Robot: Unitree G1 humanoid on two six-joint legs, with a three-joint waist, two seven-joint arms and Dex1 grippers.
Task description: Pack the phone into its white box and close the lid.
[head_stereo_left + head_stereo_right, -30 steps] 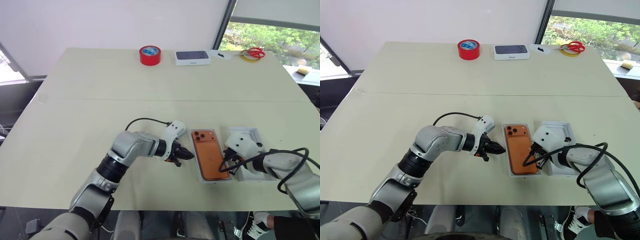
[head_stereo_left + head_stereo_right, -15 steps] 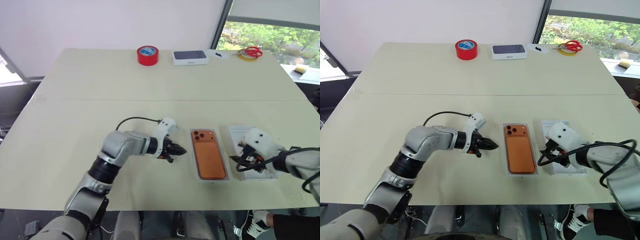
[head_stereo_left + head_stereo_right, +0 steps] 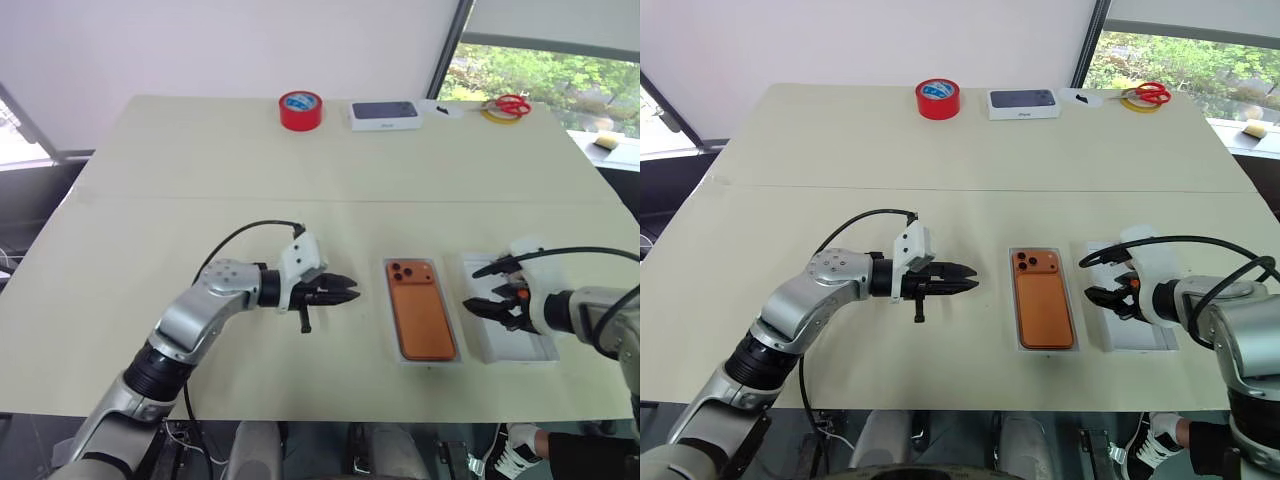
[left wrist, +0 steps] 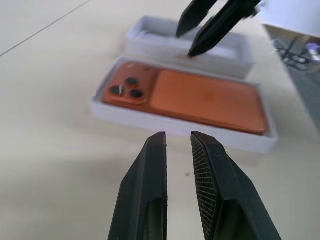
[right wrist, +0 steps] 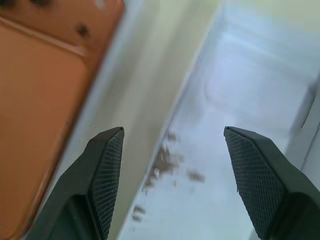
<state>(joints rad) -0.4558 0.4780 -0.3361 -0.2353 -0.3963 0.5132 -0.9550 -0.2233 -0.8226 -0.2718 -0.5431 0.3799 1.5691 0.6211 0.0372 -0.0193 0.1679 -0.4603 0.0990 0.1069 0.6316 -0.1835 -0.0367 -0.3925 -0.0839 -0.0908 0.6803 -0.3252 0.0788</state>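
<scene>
The orange phone (image 3: 421,320) lies camera side up inside its white box (image 4: 175,128), near the table's front edge. Just right of the box lies the lid (image 3: 522,345), plain white inside facing up. My right gripper (image 3: 472,304) hovers low over the lid's left part, open, with nothing between its fingers (image 5: 106,165). My left gripper (image 3: 352,293) hangs level a short way left of the box, pointing at it. Its fingers (image 4: 152,170) are shut with only a thin slit between them, and they hold nothing.
At the table's far edge stand a red tape roll (image 3: 300,110), a white box with a dark top (image 3: 385,115), and red scissors (image 3: 512,104) on a yellow ring. A seam (image 3: 200,199) crosses the table's middle. The table's right edge is well beyond the lid.
My right gripper has opened and drawn away from the phone, to the right, over the lid. My left gripper has rolled, risen and backed off to the left. The phone stays in the box.
</scene>
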